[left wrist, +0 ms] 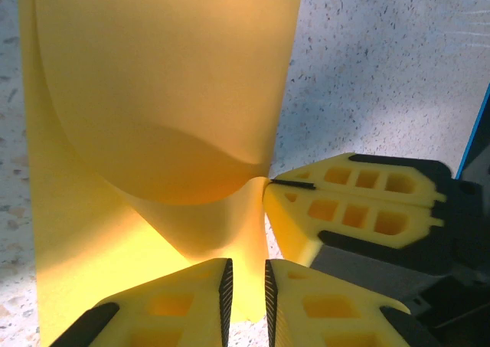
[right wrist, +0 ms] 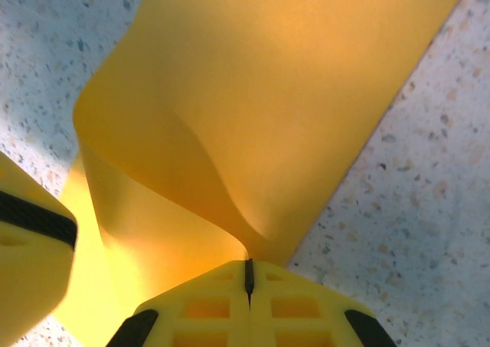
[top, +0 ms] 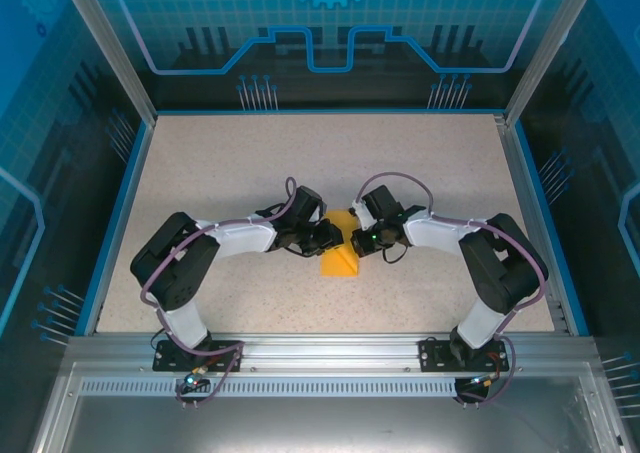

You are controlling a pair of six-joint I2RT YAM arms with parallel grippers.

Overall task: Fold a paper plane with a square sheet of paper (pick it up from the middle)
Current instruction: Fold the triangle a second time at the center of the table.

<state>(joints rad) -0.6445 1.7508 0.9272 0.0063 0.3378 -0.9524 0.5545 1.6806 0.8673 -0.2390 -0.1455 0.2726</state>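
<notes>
Closest to the left wrist camera, the yellow jaws of the left gripper [left wrist: 246, 264] stand a narrow way apart. Their black pads face each other across a slim gap, and the lower edge of the square sheet of paper [left wrist: 153, 94] shows in that gap. Whether either pad touches the paper cannot be told. The orange-yellow sheet rises from there in a loose curl, one layer bowed over another, above the speckled surface [left wrist: 383, 71].

Just to the right, the right gripper [left wrist: 268, 181] comes in from the side, its jaws pressed together on the edge of the curled paper and pinching it at their tip. From the right wrist, the same jaws sit at the bottom of the picture, the seam between them a thin dark line. The paper is drawn to a point where they clamp it and fans up and away from there. One jaw of the left gripper stands at lower left, just beside the sheet.

From above, the left arm [top: 190, 258] and the right arm [top: 500, 258] reach inward from the near edge, and the two grippers meet almost nose to nose at the middle of the surface. The sheet lies between and beneath them. A wider part shows on their near side and a smaller part beyond, well apart from the blue border [top: 118, 213].
</notes>
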